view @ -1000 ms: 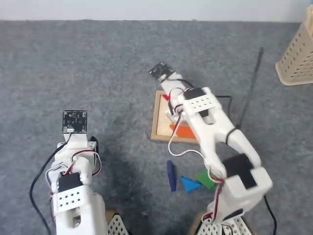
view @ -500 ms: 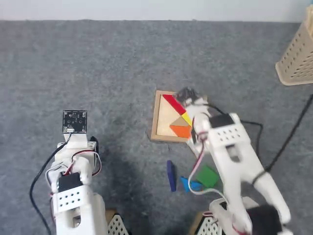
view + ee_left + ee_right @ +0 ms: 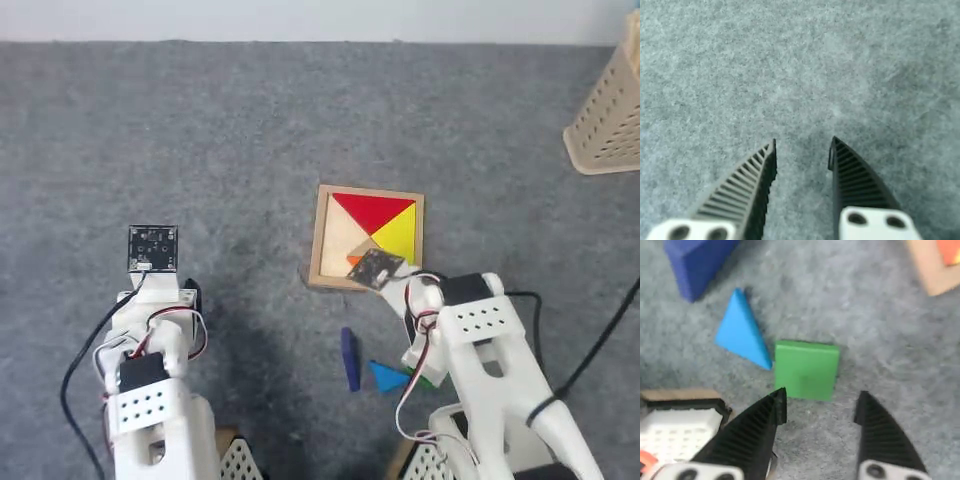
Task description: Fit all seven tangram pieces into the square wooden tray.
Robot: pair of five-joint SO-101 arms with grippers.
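The square wooden tray [image 3: 318, 236] lies at the table's middle and holds a red triangle [image 3: 372, 210], a yellow triangle [image 3: 400, 238] and an orange piece [image 3: 354, 262] half hidden by the right arm's wrist. Nearer the front lie a dark blue parallelogram [image 3: 348, 357], a light blue triangle [image 3: 387, 375] and a green square [image 3: 806, 370]. My right gripper [image 3: 821, 397] hangs open just above the green square's near edge, with nothing between its fingers. The light blue triangle [image 3: 742, 332] touches the square's left side. My left gripper [image 3: 803, 145] stands open over bare carpet at the front left.
A grey carpet covers the table. A pale perforated tower [image 3: 606, 110] stands at the back right edge. The right arm's cable [image 3: 600, 340] trails to the right. The tray's corner [image 3: 935, 275] lies beyond the green square.
The right arm has pulled back from over the tray toward the front, uncovering the red and yellow triangles, and now hangs over the loose pieces. The left arm has kept still.
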